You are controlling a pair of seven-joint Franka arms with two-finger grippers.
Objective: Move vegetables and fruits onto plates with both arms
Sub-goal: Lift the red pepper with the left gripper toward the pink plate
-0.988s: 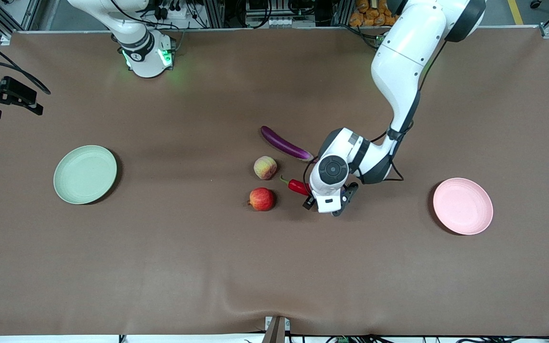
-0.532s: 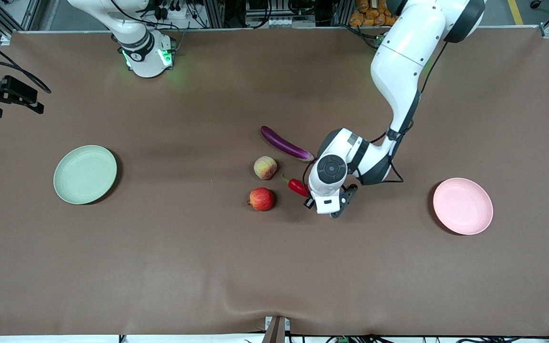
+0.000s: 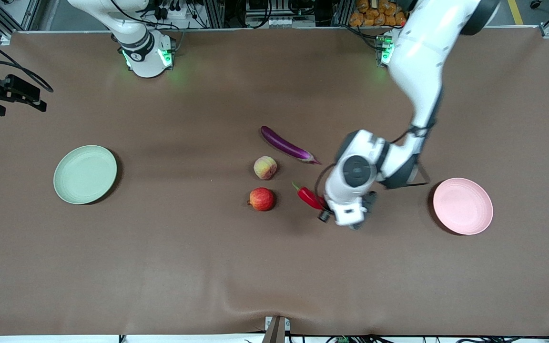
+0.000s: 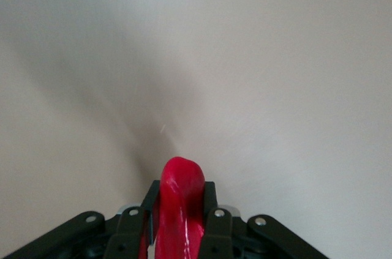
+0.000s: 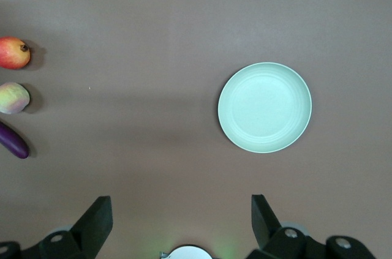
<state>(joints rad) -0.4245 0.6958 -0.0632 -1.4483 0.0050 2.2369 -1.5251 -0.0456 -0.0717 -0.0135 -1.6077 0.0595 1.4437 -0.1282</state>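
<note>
White arms [image 3: 417, 62], black joint bands, cables

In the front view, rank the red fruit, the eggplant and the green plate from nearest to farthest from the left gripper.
1. Eggplant, toward the bases from the left gripper, which holds the chili.
2. Red fruit, beside the chili; nearly as near.
3. Green plate, at the right arm's end.

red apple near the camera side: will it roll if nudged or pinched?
Probably rolls: the red apple is round and sits loose on the flat brown table, touching nothing. Its skin looks smooth, so jaws may slip off-centre. It likely keeps its shape.
</note>
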